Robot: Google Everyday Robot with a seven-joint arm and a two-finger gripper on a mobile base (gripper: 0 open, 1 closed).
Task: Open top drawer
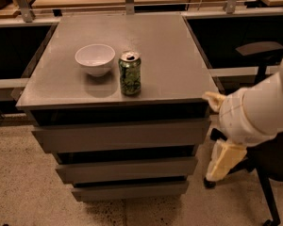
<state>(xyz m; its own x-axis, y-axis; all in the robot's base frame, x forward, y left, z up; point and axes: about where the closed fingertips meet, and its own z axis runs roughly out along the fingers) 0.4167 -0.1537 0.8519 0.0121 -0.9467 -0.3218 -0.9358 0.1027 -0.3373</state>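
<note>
One high front view, angled down, near cabinet; claw lower right.
</note>
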